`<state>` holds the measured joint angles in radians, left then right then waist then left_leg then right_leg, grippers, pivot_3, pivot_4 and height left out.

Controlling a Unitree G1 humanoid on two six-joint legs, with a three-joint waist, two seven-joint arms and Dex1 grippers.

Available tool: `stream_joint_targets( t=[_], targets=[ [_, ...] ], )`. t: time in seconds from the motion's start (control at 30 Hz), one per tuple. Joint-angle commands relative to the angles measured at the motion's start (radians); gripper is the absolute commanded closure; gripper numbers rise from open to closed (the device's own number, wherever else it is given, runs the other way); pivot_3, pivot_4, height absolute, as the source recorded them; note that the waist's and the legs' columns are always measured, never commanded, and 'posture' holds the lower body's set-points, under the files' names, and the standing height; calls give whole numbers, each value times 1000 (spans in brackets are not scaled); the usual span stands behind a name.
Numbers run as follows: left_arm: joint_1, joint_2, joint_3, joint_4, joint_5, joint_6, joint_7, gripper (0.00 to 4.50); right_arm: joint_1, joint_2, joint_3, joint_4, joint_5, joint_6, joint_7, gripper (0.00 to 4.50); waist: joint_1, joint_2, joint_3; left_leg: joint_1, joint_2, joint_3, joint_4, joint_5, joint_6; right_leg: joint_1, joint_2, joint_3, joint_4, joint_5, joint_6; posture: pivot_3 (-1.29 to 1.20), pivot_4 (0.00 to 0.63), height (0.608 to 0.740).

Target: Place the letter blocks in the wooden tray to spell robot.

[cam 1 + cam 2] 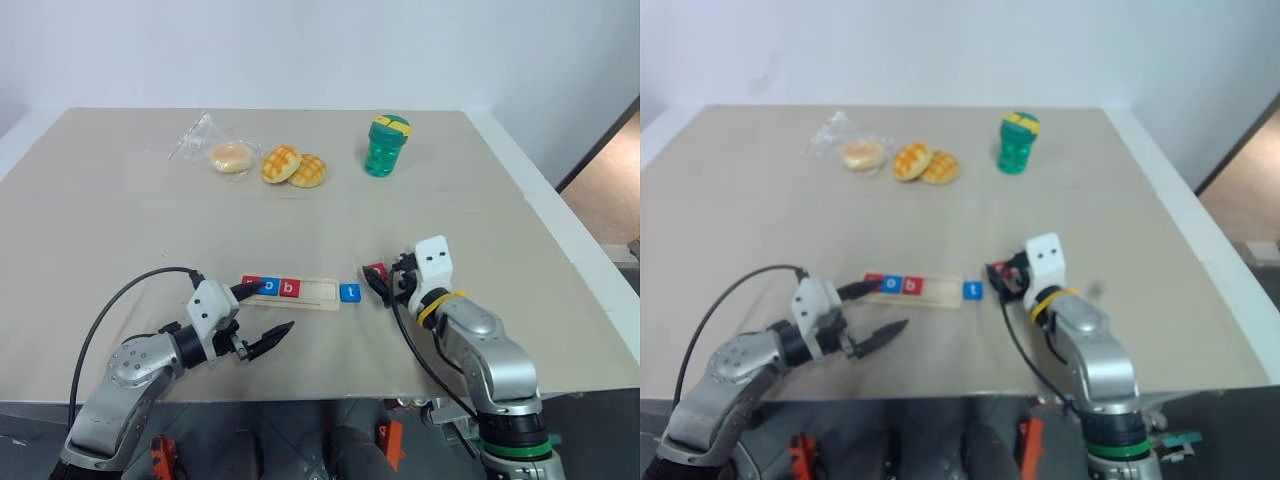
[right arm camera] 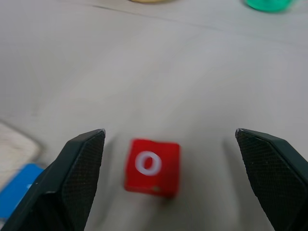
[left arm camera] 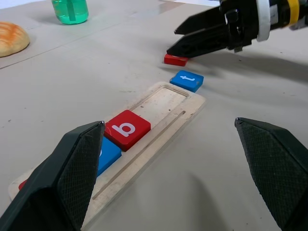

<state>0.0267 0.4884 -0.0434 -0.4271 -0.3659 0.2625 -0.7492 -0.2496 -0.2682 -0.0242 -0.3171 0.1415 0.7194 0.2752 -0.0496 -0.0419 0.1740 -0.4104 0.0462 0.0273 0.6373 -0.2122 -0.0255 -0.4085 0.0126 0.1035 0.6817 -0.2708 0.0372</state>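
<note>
Right pincer (image 1: 384,284) hangs low over the bench (image 1: 120,200) with its fingers wide apart, and the red o tile (image 2: 152,166) lies flat between them on the bare surface, not yet gripped. That tile sits just beside the blue t tile (image 1: 350,292), which rests on the bench just off the right end of the wooden tray (image 1: 322,296). The tray lies near the front edge of the bench, about midway along it, and already carries a red tile (image 1: 251,283) at its left end, which I take for the r though its letter is too small to read, then a blue tile (image 1: 269,287), then the red b tile (image 3: 127,129); the right part of its groove is bare. Left pincer (image 1: 265,315) waits with fingers spread at the left end of the tray, one finger reaching over the first tiles, holding nothing. The step in hand looks to be fetching the second o. The next move calls for closing squarely on the tile's edges, lifting it, and setting it in the groove touching the b, with the letter upright and room left for the t. Well apart, towards the far edge, sit some buns (image 1: 293,166), one of them bagged (image 1: 220,148), and a green jar (image 1: 386,146).
</note>
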Motion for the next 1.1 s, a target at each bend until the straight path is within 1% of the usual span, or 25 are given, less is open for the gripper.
stream_joint_targets(
  t=[0.03, 0.23, 0.27, 0.33, 0.4, 0.43, 0.47, 0.53, 0.67, 0.83, 0.97, 1.1],
  targets=[
    [-14, 3, -1, -42, -11, -1, 2, 0, 6, 15, -2, -3, -11, -5, -36, 22, 0, 0, 0, 0, 0, 0, 0, 0, 0, 0, 0, 0, 0, 0, 0, 0, 150, 740],
    [-6, 6, -4, -47, -4, 3, 4, 0, 9, 48, 38, 34, -23, -20, -55, 22, -1, 0, 0, 1, 1, 0, -1, 0, 0, 0, 3, -1, 0, 0, -1, 0, 150, 740],
    [-5, 6, -4, -49, -4, 5, 5, 0, 8, 49, 42, 38, -24, -22, -53, 552, -1, 0, 0, 1, 1, 0, -1, 0, 0, 0, 3, -1, 0, 0, -1, 0, 150, 740],
    [-1, 5, -5, -52, -3, 6, 8, 0, 8, 51, 41, 43, -26, -25, -55, 1151, -1, 0, 0, 1, 1, 0, -1, 0, 0, 0, 3, -1, 0, 0, -1, 0, 150, 740],
    [3, 3, -6, -53, -1, 8, 11, 0, 11, 45, 39, 49, -26, -30, -52, 1921, -1, 0, 0, 1, 1, 0, -1, 0, 0, 0, 2, 0, 0, 0, -1, 0, 150, 740],
    [5, 2, -7, -54, 0, 7, 12, 0, 12, 42, 38, 50, -29, -33, -53, 2164, -1, 0, 0, 1, 1, 0, -1, 0, 0, 0, 2, 0, 0, 0, -1, 0, 150, 740],
    [7, 1, -8, -54, 0, 7, 13, 0, 14, 40, 37, 49, -29, -35, -53, 2587, -1, 0, 0, 1, 0, 0, -1, 0, 0, 1, 2, 0, 0, 0, -1, 0, 150, 740],
    [11, 1, -12, -55, 2, 6, 13, 0, 23, 37, 32, 38, -27, -31, -54, 3247, 0, 0, -1, 1, 0, 0, 0, 0, 0, 1, 2, 0, 0, 0, -1, 0, 150, 740],
    [16, 0, -18, -57, 5, 4, 16, 0, 89, 25, 32, -41, -25, -3, -56, 3286, 2, 0, -1, 1, 0, 0, -1, 0, 0, 1, 1, -1, 0, -1, -1, 0, 150, 740],
    [19, 7, -16, -45, 10, -4, 13, 0, 230, 33, 30, -233, -31, 59, -100, 3286, 2, 0, -2, 0, 1, -2, -1, 0, 0, 1, 0, -2, 0, -2, -1, 0, 150, 740],
    [23, 12, -14, -40, 15, -17, 11, 0, 301, 100, 34, -354, -32, 134, -178, 3286, 2, 0, -3, 1, 1, -2, -1, 0, 0, 1, 0, -2, 0, -2, -1, 0, 150, 740],
    [14, 16, -19, -30, 24, -23, 8, 0, 313, 164, 52, -412, -28, 198, -228, 3286, 1, 0, -3, 2, 2, -2, -1, 0, 0, 1, 0, -1, 0, -1, -3, 0, 150, 740]
  ],
)
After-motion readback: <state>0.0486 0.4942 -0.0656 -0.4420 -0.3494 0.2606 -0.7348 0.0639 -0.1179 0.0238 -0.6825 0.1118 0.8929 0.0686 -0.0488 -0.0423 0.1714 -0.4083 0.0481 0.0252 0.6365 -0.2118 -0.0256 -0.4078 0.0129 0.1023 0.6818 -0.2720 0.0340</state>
